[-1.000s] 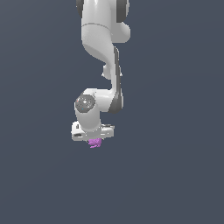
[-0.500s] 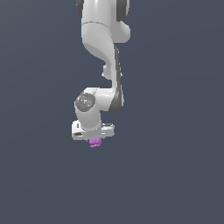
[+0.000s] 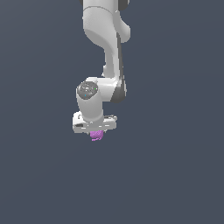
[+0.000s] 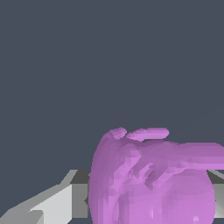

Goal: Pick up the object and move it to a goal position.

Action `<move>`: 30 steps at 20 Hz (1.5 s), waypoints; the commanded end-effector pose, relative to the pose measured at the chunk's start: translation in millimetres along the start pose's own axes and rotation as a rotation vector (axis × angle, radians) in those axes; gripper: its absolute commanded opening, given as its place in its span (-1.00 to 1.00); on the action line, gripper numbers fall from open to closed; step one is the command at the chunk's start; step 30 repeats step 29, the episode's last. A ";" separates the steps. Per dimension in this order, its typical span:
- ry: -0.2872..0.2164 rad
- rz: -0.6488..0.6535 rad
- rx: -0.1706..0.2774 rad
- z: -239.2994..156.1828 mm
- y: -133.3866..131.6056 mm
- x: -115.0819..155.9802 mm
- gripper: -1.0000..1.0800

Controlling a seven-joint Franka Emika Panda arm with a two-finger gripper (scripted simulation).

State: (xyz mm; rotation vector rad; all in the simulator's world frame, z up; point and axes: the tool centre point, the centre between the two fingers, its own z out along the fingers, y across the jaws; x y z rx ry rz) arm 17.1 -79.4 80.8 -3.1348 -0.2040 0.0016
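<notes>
Now, claw (image 3: pixel 97 132): pinching the object, fingers pointing down.
Object (image 3: pixel 96 135): purple, lumpy, protruding just beneath the claw.

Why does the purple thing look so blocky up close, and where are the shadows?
Wrist view: the purple lumpy object fills the frame, its flat rendered facets showing. Exterior view: it is tiny under the claw, evenly lit against a plain grey backdrop, with no cast shadows or glare.
</notes>
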 end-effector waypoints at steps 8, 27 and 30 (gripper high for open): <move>0.001 0.000 0.000 -68.4 -23.5 -33.7 -1.00; 0.001 0.000 -0.001 -139.2 -47.0 -64.4 -1.00; 0.001 0.000 -0.001 -138.8 -46.8 -63.8 -1.00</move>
